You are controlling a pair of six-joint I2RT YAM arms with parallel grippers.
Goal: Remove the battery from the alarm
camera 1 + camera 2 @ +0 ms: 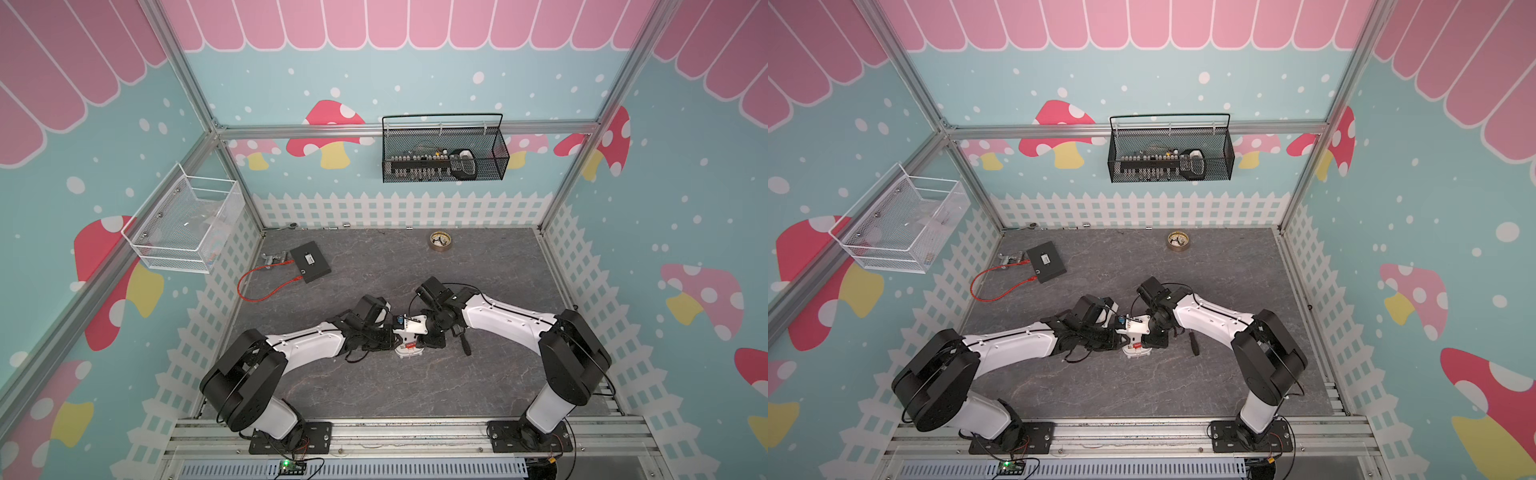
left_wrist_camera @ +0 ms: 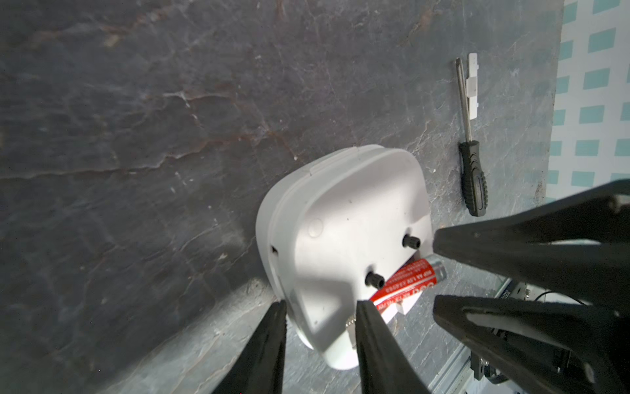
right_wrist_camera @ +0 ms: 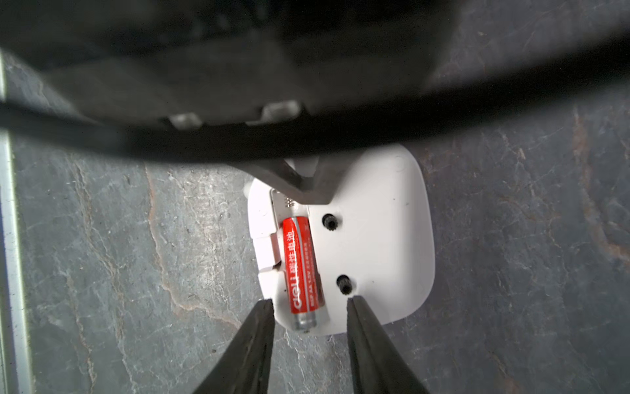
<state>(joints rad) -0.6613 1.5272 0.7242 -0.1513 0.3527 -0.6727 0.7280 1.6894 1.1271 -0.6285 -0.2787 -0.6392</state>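
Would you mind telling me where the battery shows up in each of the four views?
In a top view: the battery is a red speck below centre.
In a top view: the same speck, below centre.
Left wrist: lower right, red with a silvery end.
Right wrist: centre, lengthwise in its open compartment.
Shared landmark: the white alarm holding it.

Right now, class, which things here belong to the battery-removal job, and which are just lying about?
Job: alarm, battery, left gripper, right gripper.
Lying about: screwdriver, roll of tape, black box.
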